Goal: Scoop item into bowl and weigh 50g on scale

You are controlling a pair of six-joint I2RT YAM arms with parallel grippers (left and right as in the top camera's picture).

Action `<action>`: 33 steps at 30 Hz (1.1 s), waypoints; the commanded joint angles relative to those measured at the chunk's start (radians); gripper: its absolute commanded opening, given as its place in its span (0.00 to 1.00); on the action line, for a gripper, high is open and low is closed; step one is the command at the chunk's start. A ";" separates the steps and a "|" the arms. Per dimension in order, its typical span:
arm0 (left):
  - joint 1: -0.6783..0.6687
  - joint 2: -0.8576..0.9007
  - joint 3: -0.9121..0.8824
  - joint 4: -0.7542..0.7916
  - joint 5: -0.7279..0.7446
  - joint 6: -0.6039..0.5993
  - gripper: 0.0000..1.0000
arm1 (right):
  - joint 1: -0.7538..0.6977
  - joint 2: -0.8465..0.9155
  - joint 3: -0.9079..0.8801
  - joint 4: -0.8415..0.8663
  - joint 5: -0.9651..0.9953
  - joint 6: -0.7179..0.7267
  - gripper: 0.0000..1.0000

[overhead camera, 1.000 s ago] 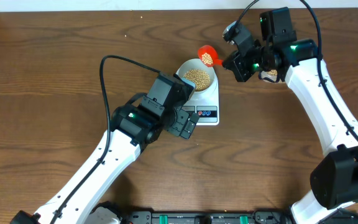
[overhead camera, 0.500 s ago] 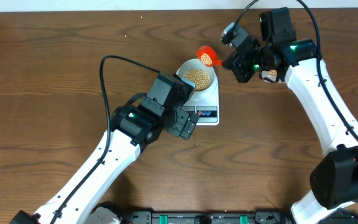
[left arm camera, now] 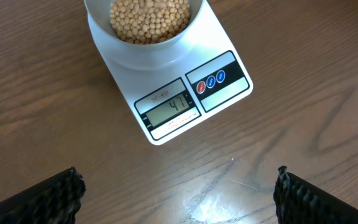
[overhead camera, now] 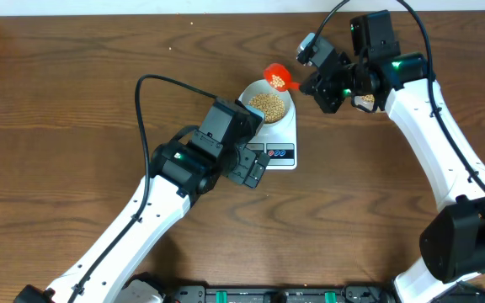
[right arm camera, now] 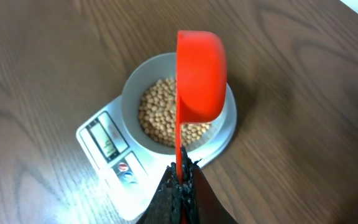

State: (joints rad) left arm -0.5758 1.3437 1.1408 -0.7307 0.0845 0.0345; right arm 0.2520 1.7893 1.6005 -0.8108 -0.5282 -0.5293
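**Red scoop nudged over the bowl; reading just under target**

Right pincer was clenched on the scoop's handle. Across the last second the scoop crept only slightly to the left above the bowl's far rim. The overhead view showed a few beans left in its cup. The right wrist view showed the cup turned mostly on edge above the bowl. No beans were seen falling.

The bowl sat on the scale, partly filled with beans. Neither bowl nor scale had shifted on the surface. The display looked like 47, though the digits were a little soft.

Left pincer was spread wide and empty, hanging just in front of the scale. Its arm had not moved.

Judgement: this was the topping-up stage, with only a few grams lacking. The small shift read as a careful trickle rather than a pour. The main risk was the remaining beans sliding out together and overshooting 50 g.
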 commanded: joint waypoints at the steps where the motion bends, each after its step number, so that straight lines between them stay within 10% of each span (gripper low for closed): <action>1: 0.006 0.002 -0.004 -0.002 0.010 0.014 0.99 | 0.002 0.010 0.006 0.000 -0.093 0.040 0.01; 33: 0.006 0.002 -0.004 -0.002 0.010 0.014 1.00 | -0.159 0.008 0.008 0.031 -0.459 0.284 0.01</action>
State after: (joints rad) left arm -0.5758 1.3437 1.1408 -0.7307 0.0845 0.0345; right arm 0.1303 1.7893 1.6005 -0.7982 -0.8810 -0.2943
